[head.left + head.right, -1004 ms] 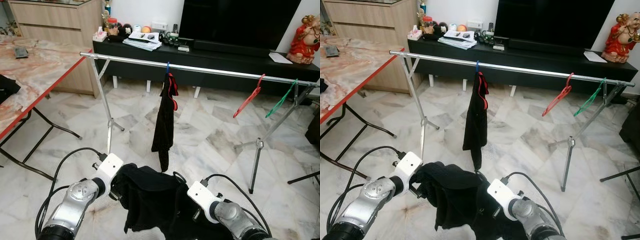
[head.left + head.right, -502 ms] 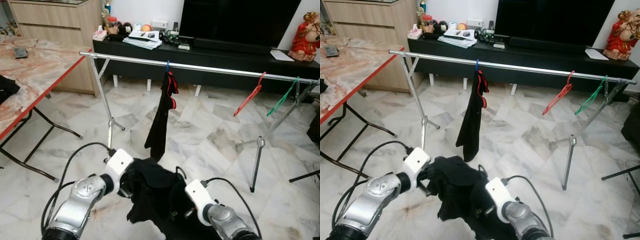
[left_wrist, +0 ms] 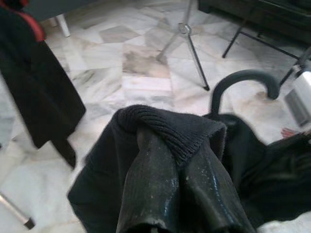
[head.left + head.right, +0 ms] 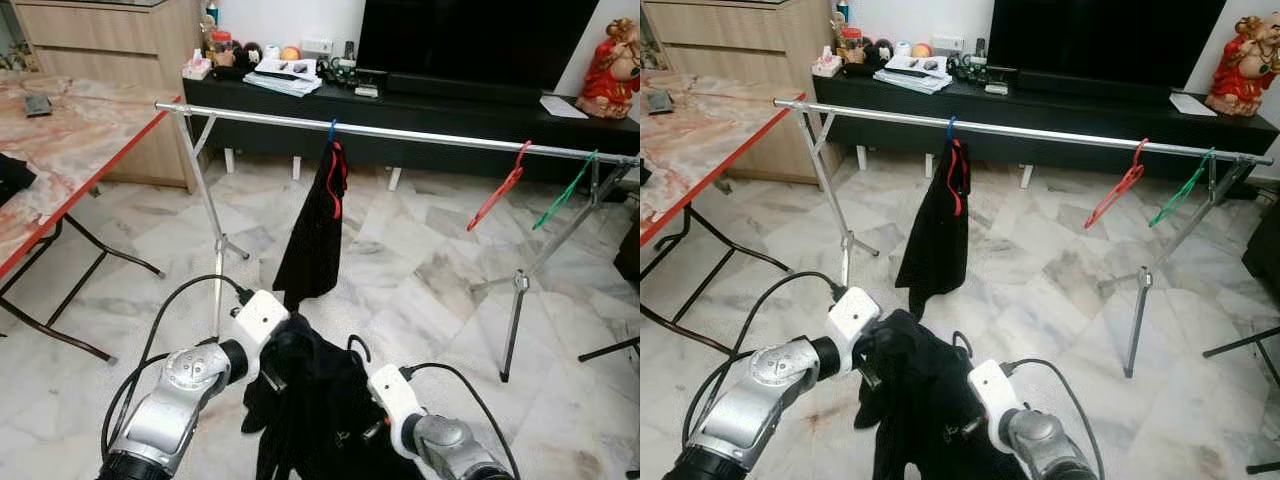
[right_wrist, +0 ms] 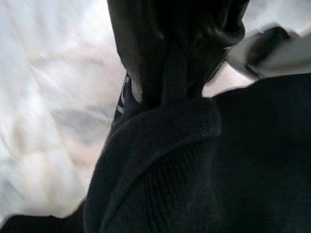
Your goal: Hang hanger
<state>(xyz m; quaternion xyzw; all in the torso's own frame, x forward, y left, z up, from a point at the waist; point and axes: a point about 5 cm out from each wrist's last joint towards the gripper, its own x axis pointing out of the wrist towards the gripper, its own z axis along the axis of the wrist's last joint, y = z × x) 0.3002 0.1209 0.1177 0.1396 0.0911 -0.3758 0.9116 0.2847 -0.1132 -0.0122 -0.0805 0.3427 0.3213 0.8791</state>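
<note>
I hold a black knit garment (image 4: 312,395) low in front of me, between both arms. My left gripper (image 3: 171,141) is shut on a folded knit edge of it, which covers the fingertips. My right gripper (image 5: 172,94) is shut on another fold of the same fabric (image 5: 194,160). Ahead runs a silver clothes rail (image 4: 430,137). On the rail, another black garment (image 4: 315,240) with red trim hangs from a blue hook. Further right on the rail hang an empty red hanger (image 4: 500,190) and an empty green hanger (image 4: 562,192).
A marble-topped folding table (image 4: 70,140) with a red edge stands at the left. The rack's legs (image 4: 515,300) spread over the marble floor. A black TV console (image 4: 450,105) with clutter runs behind the rail. A red figurine (image 4: 610,60) sits at the far right.
Both arms have moved in, the left one also forward toward the rail, and the held garment is bunched narrower between them. The hung garment has swung and turned broader.
</note>
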